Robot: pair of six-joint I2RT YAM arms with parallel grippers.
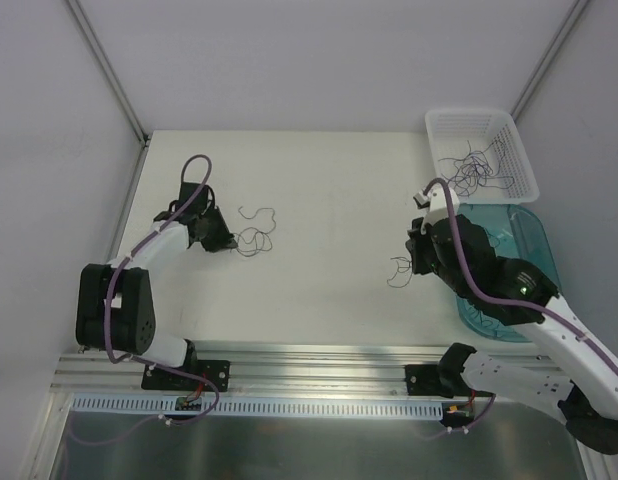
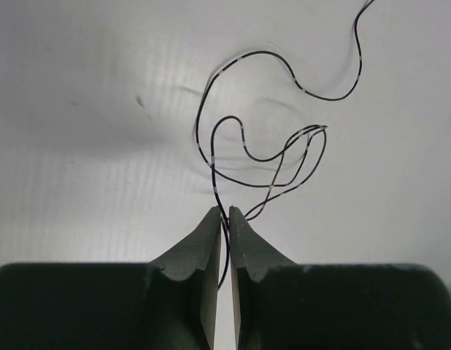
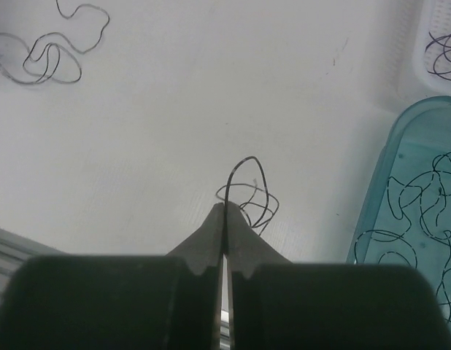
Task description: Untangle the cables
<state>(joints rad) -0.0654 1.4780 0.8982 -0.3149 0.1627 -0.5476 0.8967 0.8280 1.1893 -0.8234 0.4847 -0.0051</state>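
Where the left gripper (image 2: 224, 213) sits: low over the table (image 1: 329, 200), on the left side, tips aimed at the looped cable (image 2: 211, 169).
Left jaws: barely apart, only a thin slit of table showing between the tips. One end of the looped cable runs down into that slit; can't tell if the pads actually touch it.
Looped cable: lying on the table right in front of those tips, a few loose overlapping loops. One tail wanders off the top edge of the left wrist view.
Left arm pose: shoulder block at the near left, forearm reaching forward and inward, wrist turned toward the middle of the table.
Right gripper (image 3: 225, 208): closed tight, no gap, pinching the curled cable (image 3: 247, 159) right at the tips.
Curled cable: a small arch plus a couple of loops poking out past the tips, between table centre and the teal tray (image 3: 408, 146). Lifted, hanging from the tips.
Right arm pose: stretched diagonally from the near right corner, forward and inward, passing over the tray, wrist tipped down.
Other cables: basket tangle (image 1: 474, 170) inside the white basket (image 1: 469, 113) at the far right, tray squiggles (image 3: 422, 191) in the teal tray.
Hard to see: the right arm covers a big chunk of the tray in the top view. The dark finger bodies fill the bottom of both wrist views. The strands are hair-thin, so crossings are tough to sort out.
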